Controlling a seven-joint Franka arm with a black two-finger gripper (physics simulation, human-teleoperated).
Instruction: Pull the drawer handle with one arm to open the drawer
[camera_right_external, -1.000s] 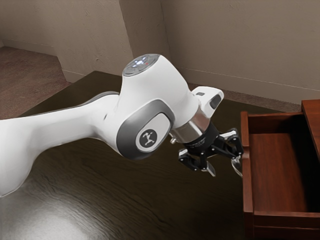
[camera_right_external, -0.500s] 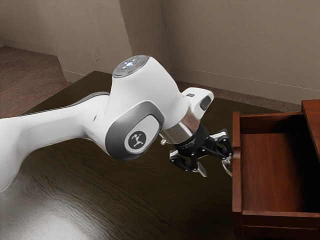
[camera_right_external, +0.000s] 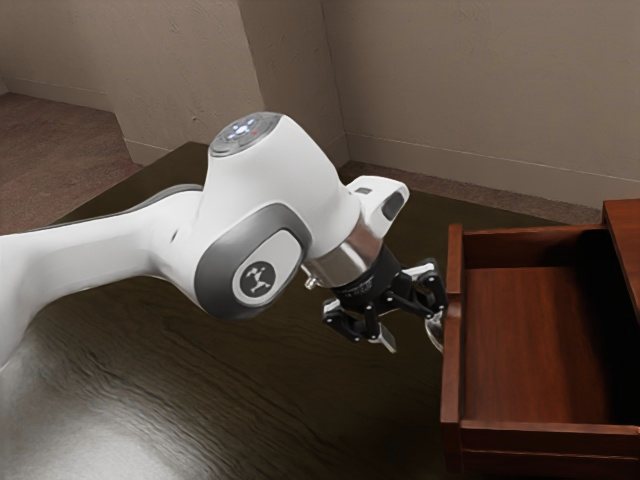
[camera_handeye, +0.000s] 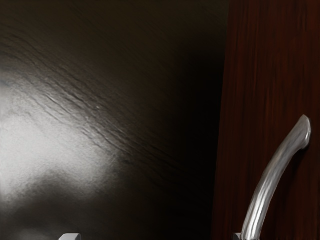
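Note:
A reddish wooden drawer (camera_right_external: 530, 340) stands pulled out on the exterior view's right, its inside bare. Its front panel (camera_right_external: 452, 350) faces the arm and carries a curved metal handle (camera_right_external: 437, 331). My black gripper (camera_right_external: 412, 337) hangs just in front of that panel with its fingers spread; it is open. One finger (camera_right_external: 436, 322) rests against the handle, the other finger (camera_right_external: 387, 342) is free over the table. In the wrist view the handle (camera_handeye: 275, 185) arcs across the dark red panel (camera_handeye: 270, 75), close beside one fingertip (camera_handeye: 237, 236).
The dark glossy table (camera_right_external: 200, 400) runs under the arm and out to the exterior view's left. A corner of the cabinet top (camera_right_external: 625, 240) shows at the right edge. Beige walls and carpet lie behind.
My hand has moved toward the exterior view's left, and the drawer front has come with it, so the drawer stands further out than a second ago.

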